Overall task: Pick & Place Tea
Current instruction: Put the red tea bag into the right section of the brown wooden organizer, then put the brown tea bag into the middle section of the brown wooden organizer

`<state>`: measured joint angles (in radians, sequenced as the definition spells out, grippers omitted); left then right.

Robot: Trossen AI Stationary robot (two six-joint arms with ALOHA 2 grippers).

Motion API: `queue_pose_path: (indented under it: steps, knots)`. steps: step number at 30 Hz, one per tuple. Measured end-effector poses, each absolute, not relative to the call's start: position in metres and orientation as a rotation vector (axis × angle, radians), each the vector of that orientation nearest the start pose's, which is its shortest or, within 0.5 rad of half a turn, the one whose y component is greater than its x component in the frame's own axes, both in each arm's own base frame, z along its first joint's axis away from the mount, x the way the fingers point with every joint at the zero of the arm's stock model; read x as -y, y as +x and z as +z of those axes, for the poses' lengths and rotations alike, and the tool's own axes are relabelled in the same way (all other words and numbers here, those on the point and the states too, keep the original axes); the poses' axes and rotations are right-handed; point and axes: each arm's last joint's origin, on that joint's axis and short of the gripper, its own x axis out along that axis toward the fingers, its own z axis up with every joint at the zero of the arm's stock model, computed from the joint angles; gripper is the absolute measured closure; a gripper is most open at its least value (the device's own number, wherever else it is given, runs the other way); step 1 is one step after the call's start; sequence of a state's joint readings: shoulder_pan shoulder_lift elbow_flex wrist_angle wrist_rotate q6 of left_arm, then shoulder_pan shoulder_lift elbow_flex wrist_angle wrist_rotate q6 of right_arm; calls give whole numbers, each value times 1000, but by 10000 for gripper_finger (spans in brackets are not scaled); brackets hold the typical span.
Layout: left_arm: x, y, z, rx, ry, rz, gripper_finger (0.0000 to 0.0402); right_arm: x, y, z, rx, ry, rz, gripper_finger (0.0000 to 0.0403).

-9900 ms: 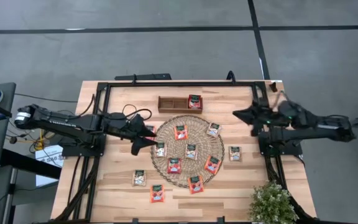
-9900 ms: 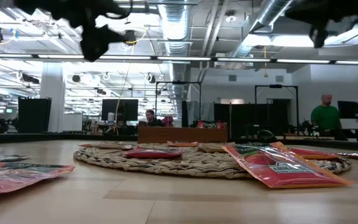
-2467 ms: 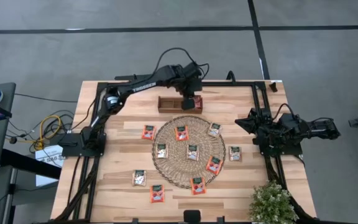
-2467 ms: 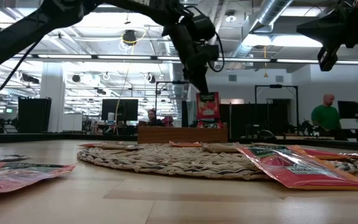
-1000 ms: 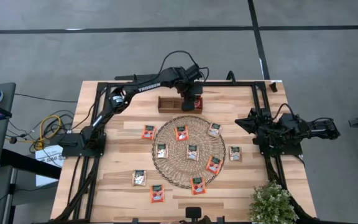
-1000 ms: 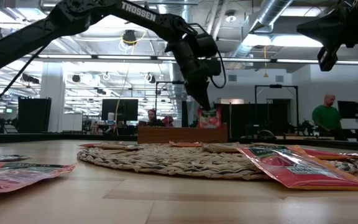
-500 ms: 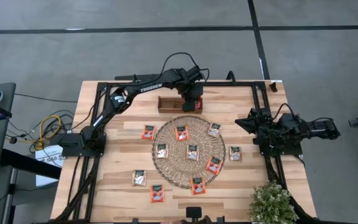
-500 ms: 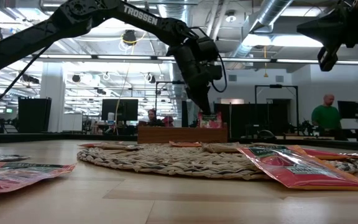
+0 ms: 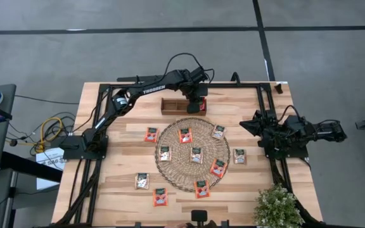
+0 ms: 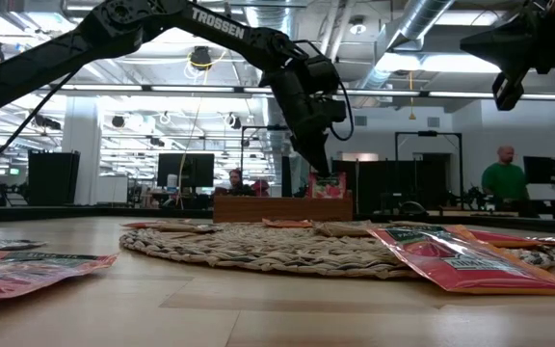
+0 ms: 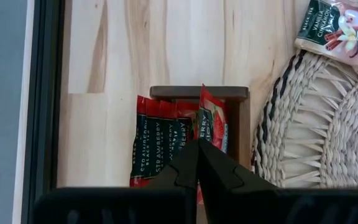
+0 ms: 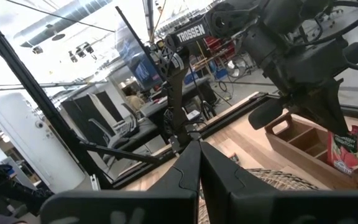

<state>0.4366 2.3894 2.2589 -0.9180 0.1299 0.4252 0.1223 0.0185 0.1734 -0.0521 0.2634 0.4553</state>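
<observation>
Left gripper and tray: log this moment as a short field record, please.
left gripper: over the tray's right end compartment, shut on red tea packet, lowered into it on edge
wooden tray: at the table's far edge, red packets already in that compartment
woven mat: six packets lying on it
loose packets on table: four, around the mat
right gripper: parked at the right side, fingers together, empty

Since my first frames the left gripper (image 9: 197, 103) has travelled from the mat's left edge to the wooden tray (image 9: 173, 106) at the far side. The red tea packet (image 10: 327, 185) it carries, hanging clear above the tray 2.5 s ago, has sunk into the right end compartment.
</observation>
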Motion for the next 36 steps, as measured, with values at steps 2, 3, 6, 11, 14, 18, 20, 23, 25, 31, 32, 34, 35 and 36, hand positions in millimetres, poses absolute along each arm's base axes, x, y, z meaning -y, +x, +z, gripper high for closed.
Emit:
queue_pose_path:
  steps: [2, 3, 6, 11, 14, 18, 20, 23, 25, 31, 32, 34, 35, 36]
  knots:
    - [-213, 465, 228, -1042, 88, 60, 396, -3, 84, 215, 132, 474, -116, 402]
    - [-213, 465, 228, -1041, 83, 63, 390, -3, 84, 215, 132, 474, -116, 402]
    - [-213, 465, 228, -1041, 66, 72, 365, -3, 84, 215, 132, 474, -116, 402]
    - [-211, 463, 227, -1065, 54, 64, 304, -3, 84, 215, 131, 474, -113, 402]
    - [-210, 462, 226, -1086, 44, 53, 266, -3, 84, 215, 131, 474, -113, 402]
    - [-204, 459, 231, -1116, 47, 50, 229, -3, 84, 215, 131, 473, -113, 402]
    - [-199, 457, 241, -1126, 44, 74, 219, -3, 84, 215, 131, 473, -113, 402]
    - [-192, 454, 266, -1112, 31, 128, 214, -3, 84, 215, 131, 473, -112, 402]
    - [-185, 449, 283, -1084, 6, 148, 214, -3, 84, 215, 130, 473, -112, 402]
    - [-148, 424, 335, -1034, -220, 98, 214, -3, 84, 215, 131, 473, -112, 402]
    - [-139, 418, 344, -1036, -256, 53, 214, -3, 84, 215, 131, 472, -112, 402]
    - [-120, 407, 359, -1040, -313, -55, 214, -3, 84, 215, 130, 471, -112, 402]
    - [-110, 401, 367, -1044, -334, -102, 214, -3, 84, 215, 131, 472, -112, 402]
    - [-101, 396, 374, -1046, -347, -132, 214, -3, 84, 215, 131, 472, -113, 402]
